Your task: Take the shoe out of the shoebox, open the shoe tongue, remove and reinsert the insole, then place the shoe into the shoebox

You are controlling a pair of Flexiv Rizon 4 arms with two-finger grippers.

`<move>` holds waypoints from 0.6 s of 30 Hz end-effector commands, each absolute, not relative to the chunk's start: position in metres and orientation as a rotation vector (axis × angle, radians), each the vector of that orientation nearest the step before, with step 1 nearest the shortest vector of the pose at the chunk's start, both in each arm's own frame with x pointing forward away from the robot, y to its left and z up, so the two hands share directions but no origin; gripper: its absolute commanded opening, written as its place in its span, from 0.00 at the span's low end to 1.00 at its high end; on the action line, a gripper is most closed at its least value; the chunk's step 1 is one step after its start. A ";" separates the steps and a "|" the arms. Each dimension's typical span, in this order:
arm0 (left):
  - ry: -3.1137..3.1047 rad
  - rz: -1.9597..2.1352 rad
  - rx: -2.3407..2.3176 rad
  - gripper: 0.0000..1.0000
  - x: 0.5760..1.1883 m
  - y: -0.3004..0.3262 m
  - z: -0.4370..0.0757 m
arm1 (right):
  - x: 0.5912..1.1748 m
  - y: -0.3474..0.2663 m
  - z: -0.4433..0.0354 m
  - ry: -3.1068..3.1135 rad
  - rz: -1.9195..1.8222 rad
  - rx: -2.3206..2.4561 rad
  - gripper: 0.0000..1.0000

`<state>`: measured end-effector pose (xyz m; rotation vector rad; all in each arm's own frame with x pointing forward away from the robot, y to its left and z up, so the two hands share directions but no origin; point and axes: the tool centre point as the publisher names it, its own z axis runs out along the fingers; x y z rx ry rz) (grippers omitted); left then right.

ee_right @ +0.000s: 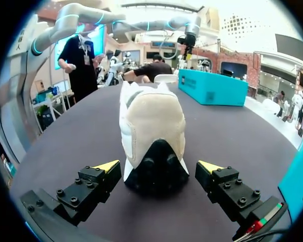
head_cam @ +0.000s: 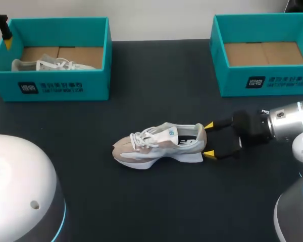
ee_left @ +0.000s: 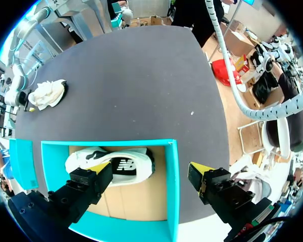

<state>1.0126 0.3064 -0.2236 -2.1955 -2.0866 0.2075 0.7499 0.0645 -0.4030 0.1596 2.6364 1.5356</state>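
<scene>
Shoe [head_cam: 159, 146] is on the bench [head_cam: 156, 201], out of the box, toe left, heel toward the right end effector [head_cam: 209, 139]. Its fingers are released, astride the heel, in line with the shoe's long axis. Left end effector [ee_left: 147, 171], also released, hovers well apart over the left shoebox [head_cam: 50, 85].

A shoe [head_cam: 159, 146] lies centred on the tabletop [head_cam: 141, 201], right pincer [head_cam: 209, 139] at its three o'clock. One box [head_cam: 50, 85] at ten o'clock holds another shoe [head_cam: 50, 64]; a second box [head_cam: 272, 83] sits at two o'clock.

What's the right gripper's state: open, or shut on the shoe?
Open. The right gripper straddles the heel of the shoe, and a gap shows between each yellow tip and the heel.
</scene>
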 end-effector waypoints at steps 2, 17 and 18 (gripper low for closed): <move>-2.086 0.203 -2.197 1.00 1.012 0.307 -0.223 | 0.755 0.077 -0.412 2.638 1.550 0.149 1.00; -2.086 0.203 -2.197 1.00 1.012 0.307 -0.223 | 0.753 0.108 -0.422 2.605 1.625 0.100 1.00; -2.086 0.203 -2.197 1.00 1.012 0.307 -0.223 | 0.753 0.109 -0.422 2.601 1.631 0.096 1.00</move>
